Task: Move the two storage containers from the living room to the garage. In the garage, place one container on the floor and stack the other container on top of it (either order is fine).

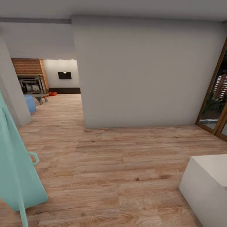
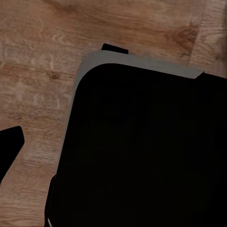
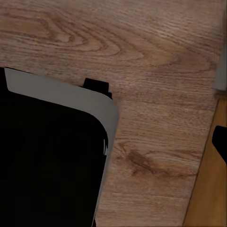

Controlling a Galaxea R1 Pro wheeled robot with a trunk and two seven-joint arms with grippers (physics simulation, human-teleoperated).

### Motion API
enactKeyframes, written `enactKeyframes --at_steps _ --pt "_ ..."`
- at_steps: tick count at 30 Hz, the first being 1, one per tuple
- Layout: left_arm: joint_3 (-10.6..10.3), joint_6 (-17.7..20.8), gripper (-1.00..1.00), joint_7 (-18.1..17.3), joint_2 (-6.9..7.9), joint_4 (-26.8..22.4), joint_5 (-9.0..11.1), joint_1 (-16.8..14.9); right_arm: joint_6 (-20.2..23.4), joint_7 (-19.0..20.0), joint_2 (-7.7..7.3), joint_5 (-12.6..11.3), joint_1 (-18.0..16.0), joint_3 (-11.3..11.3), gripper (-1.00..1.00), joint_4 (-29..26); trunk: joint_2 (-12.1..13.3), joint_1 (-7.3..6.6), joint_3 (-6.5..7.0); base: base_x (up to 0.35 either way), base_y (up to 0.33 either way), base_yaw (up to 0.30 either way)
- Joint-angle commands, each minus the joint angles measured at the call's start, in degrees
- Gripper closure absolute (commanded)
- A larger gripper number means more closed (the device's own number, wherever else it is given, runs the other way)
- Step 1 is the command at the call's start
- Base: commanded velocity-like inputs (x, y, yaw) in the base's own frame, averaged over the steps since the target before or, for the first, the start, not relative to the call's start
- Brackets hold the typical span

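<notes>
Head camera faces hallway; wrist cameras look down, sharing wood floor (image 1: 110, 176).

You are looking at a broad grey wall (image 1: 148, 72) standing ahead, with a mint-green door (image 1: 15, 170) leaning in beside you. A white block (image 1: 208, 186) is sitting low nearby, and a wood-framed glass door (image 1: 217, 104) is showing beyond it.

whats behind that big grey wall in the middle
Past the left edge of the grey wall, the living room shows: a brick fireplace, a low table, a blue seat and something red-orange on the floor. Everything directly behind the wall is hidden.
</notes>
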Motion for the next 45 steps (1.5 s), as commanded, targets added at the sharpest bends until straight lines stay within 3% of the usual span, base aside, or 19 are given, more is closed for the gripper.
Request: enactKeyframes --at_steps 1,35,45 --pt "0.2 -0.1 -1.00 0.1 -0.01 -0.1 0.0 0.0 -0.3 0.1 0.01 -0.6 -0.1 0.5 -1.00 0.2 0.0 0.03 -0.05 0.331 0.000 0.000" --pt "0.2 -0.1 -1.00 0.1 0.16 -0.1 0.1 0.0 -0.4 0.2 0.19 -0.4 -0.1 0.4 -1.00 0.2 0.0 0.03 -0.05 0.332 0.000 0.000" --pt "0.3 -0.1 -1.00 0.1 0.10 -0.1 0.1 0.0 -0.6 0.2 0.17 -0.4 -0.1 0.4 -1.00 0.2 0.0 0.03 -0.05 0.333 0.000 0.211"
